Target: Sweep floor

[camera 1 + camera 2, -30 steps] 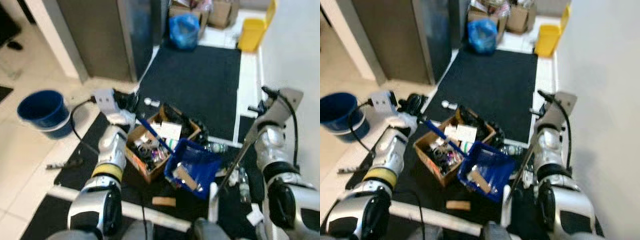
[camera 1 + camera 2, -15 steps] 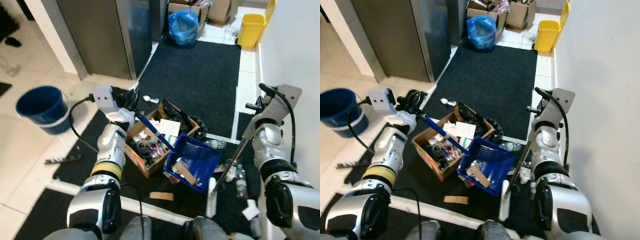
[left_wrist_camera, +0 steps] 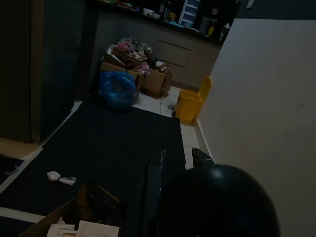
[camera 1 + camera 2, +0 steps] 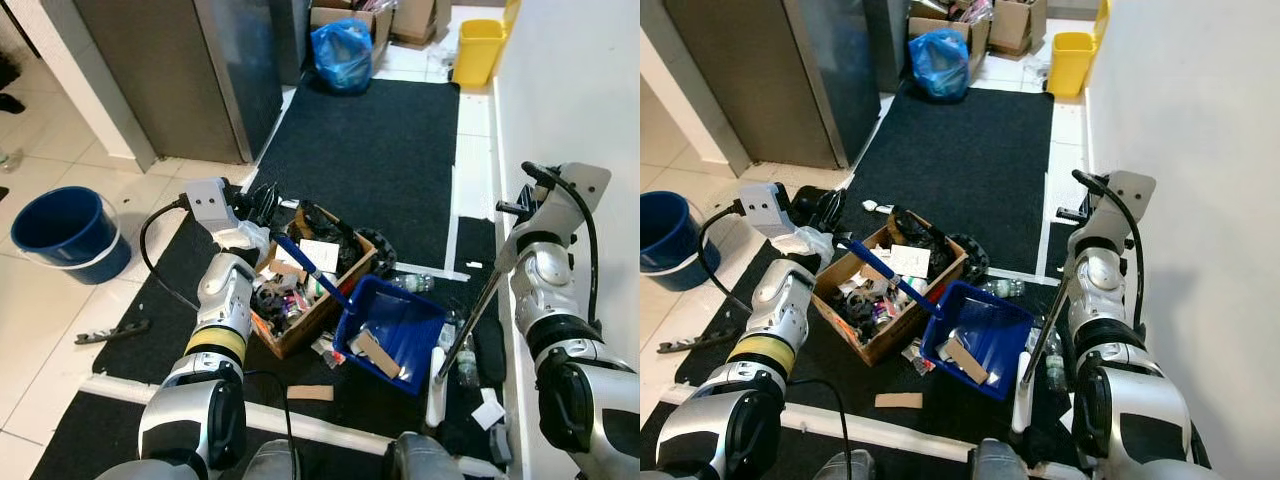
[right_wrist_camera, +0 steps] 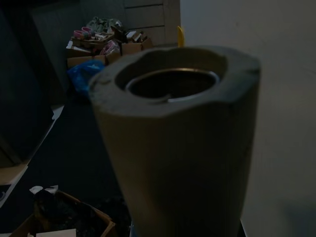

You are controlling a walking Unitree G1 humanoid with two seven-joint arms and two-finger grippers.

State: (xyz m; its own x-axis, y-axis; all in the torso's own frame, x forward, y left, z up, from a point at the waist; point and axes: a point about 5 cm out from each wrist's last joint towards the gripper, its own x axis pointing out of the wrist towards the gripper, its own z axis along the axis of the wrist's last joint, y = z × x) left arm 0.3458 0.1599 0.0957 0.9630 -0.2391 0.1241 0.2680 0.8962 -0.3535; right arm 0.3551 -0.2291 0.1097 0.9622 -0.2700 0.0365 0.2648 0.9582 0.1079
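On the black mat (image 4: 380,160), both grippers hold sweeping tools.
Left gripper (image 4: 262,232) grips the blue dustpan (image 4: 392,322) by its handle beside a cardboard box (image 4: 305,290); right gripper (image 4: 515,248) clasps the broom (image 4: 462,335) pole.

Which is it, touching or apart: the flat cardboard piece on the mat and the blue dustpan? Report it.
Apart. The left eye view shows a strip of black mat between the cardboard piece and the blue dustpan.

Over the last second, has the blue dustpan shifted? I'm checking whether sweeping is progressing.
Yes. The blue dustpan has shifted a little to the right, away from the cardboard box; the camera shifted too.
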